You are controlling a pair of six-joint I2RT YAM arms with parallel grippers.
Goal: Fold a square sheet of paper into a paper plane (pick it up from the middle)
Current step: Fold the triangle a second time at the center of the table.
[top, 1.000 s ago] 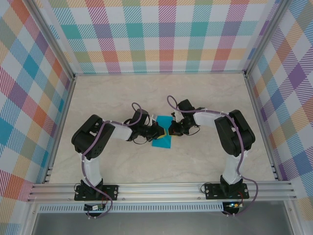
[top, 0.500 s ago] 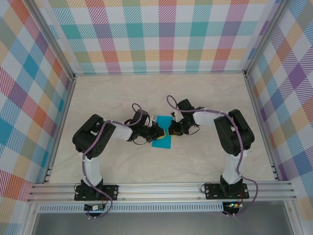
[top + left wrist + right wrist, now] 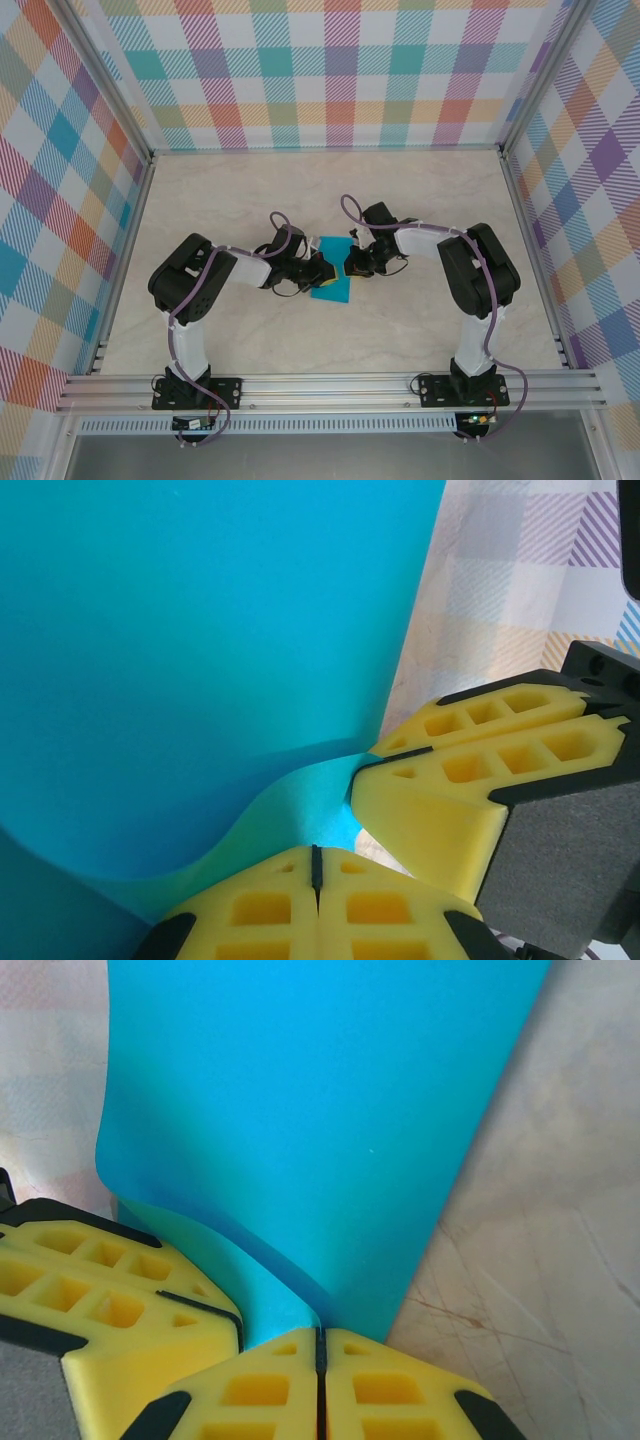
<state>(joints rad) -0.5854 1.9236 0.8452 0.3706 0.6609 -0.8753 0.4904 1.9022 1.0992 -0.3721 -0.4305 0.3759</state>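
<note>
Teal paper (image 3: pixel 331 291): pinched middle hidden.

Shown are one square sheet of paper (image 3: pixel 330 292), one table (image 3: pixel 400 330), two arms (image 3: pixel 190 285), and two grippers: left gripper (image 3: pixel 324 269) and right gripper (image 3: pixel 349 265).

The square sheet of paper (image 3: pixel 332 290) is plain teal-blue, the left gripper (image 3: pixel 316 880) and right gripper (image 3: pixel 320 1360) yellow edged black (arms (image 3: pixel 480 270) black, cables (image 3: pixel 350 208) purple), the tabletop (image 3: pixel 300 200) cream marble, the walls (image 3: pixel 330 70) pastel plaid.
</note>
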